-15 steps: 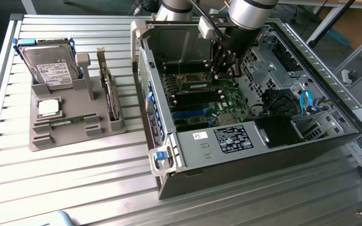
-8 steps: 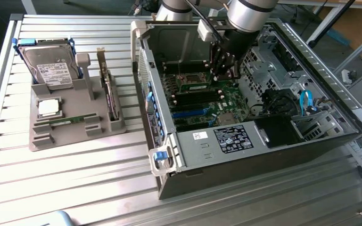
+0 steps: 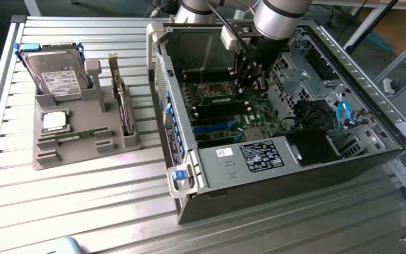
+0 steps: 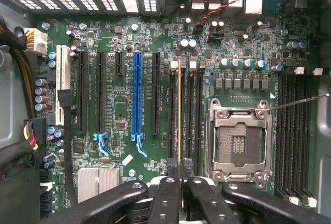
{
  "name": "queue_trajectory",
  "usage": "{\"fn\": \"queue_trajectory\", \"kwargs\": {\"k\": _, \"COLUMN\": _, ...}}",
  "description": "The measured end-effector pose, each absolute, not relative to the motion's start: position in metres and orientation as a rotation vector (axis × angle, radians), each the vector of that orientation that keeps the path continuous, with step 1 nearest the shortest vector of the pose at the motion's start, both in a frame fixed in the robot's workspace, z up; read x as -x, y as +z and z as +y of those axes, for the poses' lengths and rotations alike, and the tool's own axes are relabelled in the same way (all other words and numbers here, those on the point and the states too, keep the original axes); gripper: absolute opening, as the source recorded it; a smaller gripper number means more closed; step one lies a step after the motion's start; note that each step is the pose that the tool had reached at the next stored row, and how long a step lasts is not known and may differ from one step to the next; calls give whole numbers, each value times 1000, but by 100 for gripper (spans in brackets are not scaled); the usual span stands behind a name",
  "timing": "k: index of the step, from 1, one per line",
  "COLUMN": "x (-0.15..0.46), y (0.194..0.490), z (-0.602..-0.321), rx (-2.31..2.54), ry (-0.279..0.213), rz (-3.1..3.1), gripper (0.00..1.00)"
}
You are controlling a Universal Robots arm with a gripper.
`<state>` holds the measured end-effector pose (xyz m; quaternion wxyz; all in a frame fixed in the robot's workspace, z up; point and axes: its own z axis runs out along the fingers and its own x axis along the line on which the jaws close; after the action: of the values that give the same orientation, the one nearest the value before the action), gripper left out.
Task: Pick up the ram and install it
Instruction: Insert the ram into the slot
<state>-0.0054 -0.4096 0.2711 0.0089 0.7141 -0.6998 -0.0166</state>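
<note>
— Where's the ram stick (image 4: 179,110) at the moment?

— Pinched in the gripper (image 4: 179,169). From the wrist view you see it edge-on, a thin yellowish line running straight out from between the two black fingers (image 4: 165,193), which press on its flat sides.

— And what's underneath it?

— The motherboard (image 4: 124,105), inside the open computer case (image 3: 162,69). The stick runs along the row of black memory slots (image 4: 198,110) just beside the empty processor socket (image 4: 239,141), on the side toward the long blue slot (image 4: 137,94).

— Is it seated in a slot?

— I can't tell. It lines up with the slots, but whether it touches one or hangs just above I couldn't say.

— How does the arm (image 3: 280,16) stand?

— It comes down into the case from above, with the gripper upright over the board, close to the socket.

— Anything outside the case?

— A grey tray (image 3: 83,153) sits on the slatted metal table (image 3: 83,211), at the exterior view's left of the case and well apart from the gripper. There's a hard drive (image 3: 58,71) at its far end and a square processor chip (image 3: 55,120) nearer the middle. A second green stick (image 3: 72,136) lies flat in a groove near the chip, and a dark card (image 3: 122,100) stands upright along the edge nearest the case.
</note>
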Motion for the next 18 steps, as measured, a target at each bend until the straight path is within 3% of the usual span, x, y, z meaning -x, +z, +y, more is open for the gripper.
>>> {"fn": "queue_trajectory", "kwargs": {"k": 18, "x": 2, "y": 268, "z": -410, "rx": -2231, "ry": -52, "rz": -2186, "gripper": 12}}
